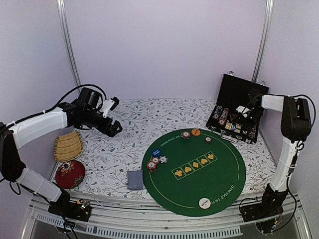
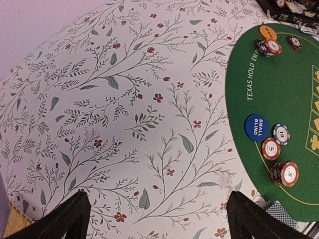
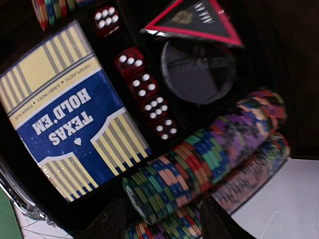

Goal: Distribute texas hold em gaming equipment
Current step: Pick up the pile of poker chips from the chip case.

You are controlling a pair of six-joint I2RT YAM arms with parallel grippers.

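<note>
A round green felt mat (image 1: pixel 219 172) lies on the table. On it are a blue button disc (image 1: pixel 156 152), an orange disc (image 1: pixel 196 132), a white disc (image 1: pixel 204 202) and chip stacks (image 1: pixel 151 165) (image 1: pixel 185 135). Grey-blue-backed cards (image 1: pixel 134 179) lie left of the mat. My left gripper (image 2: pixel 157 221) hovers open and empty over the floral cloth, with the blue disc (image 2: pixel 256 127) and chips (image 2: pixel 284 173) to its right. My right gripper (image 3: pixel 162 224) is open inside the black case (image 1: pixel 244 94), its fingers astride the end of a row of chips (image 3: pixel 199 159).
The case also holds a blue-yellow card box (image 3: pixel 70 109), red dice (image 3: pixel 144 94) and a black triangle (image 3: pixel 192 17). A woven straw basket (image 1: pixel 67 146) and a red cushion (image 1: pixel 70 174) sit at the table's left edge. White walls close off the back and sides.
</note>
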